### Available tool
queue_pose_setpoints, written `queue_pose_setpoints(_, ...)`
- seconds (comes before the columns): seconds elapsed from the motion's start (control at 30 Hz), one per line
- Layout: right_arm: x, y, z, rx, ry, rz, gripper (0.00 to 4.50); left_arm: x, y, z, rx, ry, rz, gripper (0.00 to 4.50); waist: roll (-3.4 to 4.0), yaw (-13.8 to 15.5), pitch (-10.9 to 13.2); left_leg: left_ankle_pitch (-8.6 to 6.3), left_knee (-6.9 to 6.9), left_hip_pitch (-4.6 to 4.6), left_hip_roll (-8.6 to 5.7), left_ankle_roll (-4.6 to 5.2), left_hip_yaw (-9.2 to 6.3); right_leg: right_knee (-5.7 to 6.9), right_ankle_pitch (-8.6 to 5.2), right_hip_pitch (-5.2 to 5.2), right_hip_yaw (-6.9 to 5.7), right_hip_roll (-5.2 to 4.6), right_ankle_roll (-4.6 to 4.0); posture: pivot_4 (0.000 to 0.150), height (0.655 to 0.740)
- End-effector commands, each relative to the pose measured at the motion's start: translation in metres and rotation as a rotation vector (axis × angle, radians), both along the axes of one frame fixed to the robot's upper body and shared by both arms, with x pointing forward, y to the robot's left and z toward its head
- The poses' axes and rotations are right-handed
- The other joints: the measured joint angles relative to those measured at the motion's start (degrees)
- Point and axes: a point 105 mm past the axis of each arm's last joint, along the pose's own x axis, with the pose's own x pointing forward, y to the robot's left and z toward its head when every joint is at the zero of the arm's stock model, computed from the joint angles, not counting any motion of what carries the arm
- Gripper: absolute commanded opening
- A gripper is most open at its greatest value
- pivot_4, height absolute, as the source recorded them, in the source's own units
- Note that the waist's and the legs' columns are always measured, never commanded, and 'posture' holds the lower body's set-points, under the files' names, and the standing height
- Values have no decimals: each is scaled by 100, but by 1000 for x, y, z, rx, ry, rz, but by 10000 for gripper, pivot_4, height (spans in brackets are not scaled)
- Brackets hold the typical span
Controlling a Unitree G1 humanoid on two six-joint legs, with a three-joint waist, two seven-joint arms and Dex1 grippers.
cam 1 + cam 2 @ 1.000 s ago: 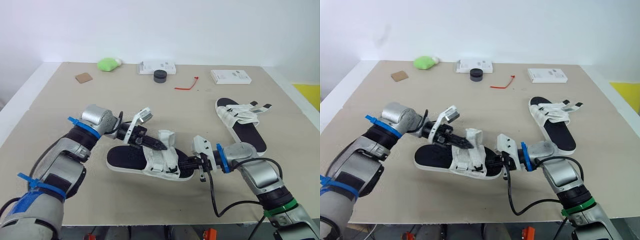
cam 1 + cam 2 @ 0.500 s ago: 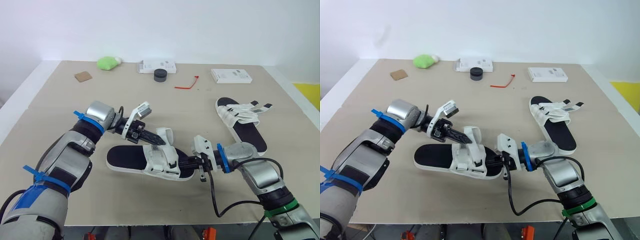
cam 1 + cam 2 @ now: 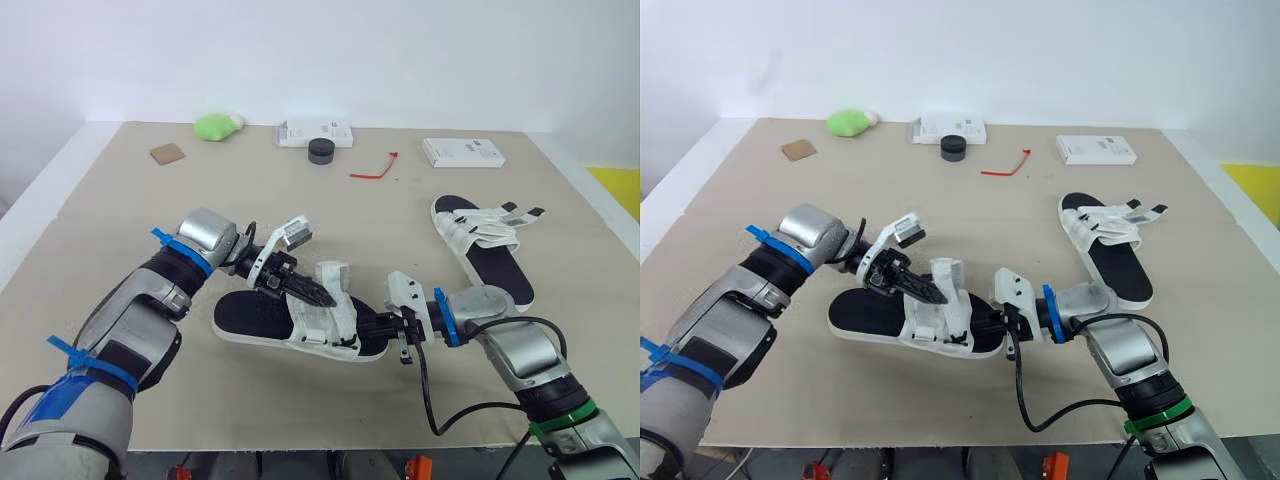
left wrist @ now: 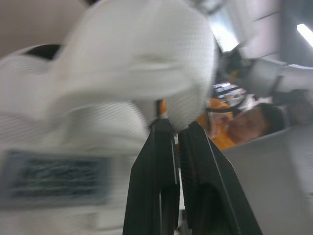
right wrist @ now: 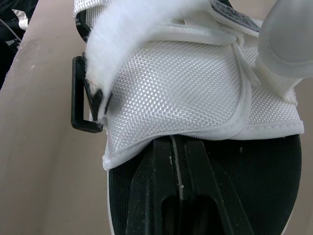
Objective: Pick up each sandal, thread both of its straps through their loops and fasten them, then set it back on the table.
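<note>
near sandal: you have it (image 3: 300,325) lying flat on the table (image 3: 120,220), front and centre, between your two arms, white sole down and white straps up.
left gripper: yours (image 3: 320,294) is over the middle of that sandal, fingers pinched narrow on the free end of a white strap (image 3: 333,272); the left wrist view shows the strap's edge caught between the two black tips.
strap: its held end stands up off the sandal, bent over above your fingertips.
right gripper: yours (image 3: 372,325) lies low at the sandal's end nearest your right arm, fingers pressed together, resting on the black footbed (image 5: 254,186) with their tips under the edge of the white upper (image 5: 181,93).
loop: a black rectangular one (image 5: 80,93) sits at the side of the upper, beside a fuzzy white strap end.
far sandal: it (image 3: 485,250) lies well apart to your right and farther back, flat on the table, its strap ends splayed out past the sole.
</note>
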Motion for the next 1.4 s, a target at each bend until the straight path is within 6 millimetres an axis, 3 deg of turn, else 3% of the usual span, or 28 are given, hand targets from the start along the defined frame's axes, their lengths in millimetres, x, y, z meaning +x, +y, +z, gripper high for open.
queue_pose_setpoints(0.03,-2,-18,-36,-114,111,-95,0,7,-8,-3,27,-57,-17,1926,-1,3,0,0,1,1,-1,0,0,0,0,2,0,0,0,1500,7400)
queue_pose_setpoints(0.47,-4,-20,-36,-108,113,-116,0,18,-21,-9,54,-168,-45,1926,-1,8,-1,-1,3,-1,-2,1,-1,0,0,4,0,0,1,1500,7400)
queue_pose_setpoints(0.73,-2,-19,-36,-109,111,-116,0,18,-21,0,16,-153,-34,27441,-1,8,-1,-1,6,0,-3,2,-2,0,2,9,0,-1,3,1500,7400)
queue_pose_setpoints(0.87,-1,-20,-36,-110,109,-117,0,21,-24,14,-27,-147,-12,43541,-1,8,-1,0,10,0,-3,2,-2,0,3,11,0,-1,6,1500,7400)
queue_pose_setpoints(0.97,1,-21,-36,-112,103,-122,0,9,-30,26,-69,-46,-28,43541,0,6,0,0,11,0,-4,3,-3,0,5,11,0,-1,9,1500,7400)
queue_pose_setpoints(1.07,2,-21,-35,-109,102,-123,0,-3,-33,24,-64,1,-65,43541,1,2,2,0,11,-2,-3,3,-3,0,5,10,0,0,10,1500,7400)
queue_pose_setpoints(1.4,3,-21,-34,-103,99,-127,0,-1,-34,5,-3,-13,-12,43541,4,5,1,2,15,7,-4,6,-5,3,7,23,1,0,12,1500,7400)
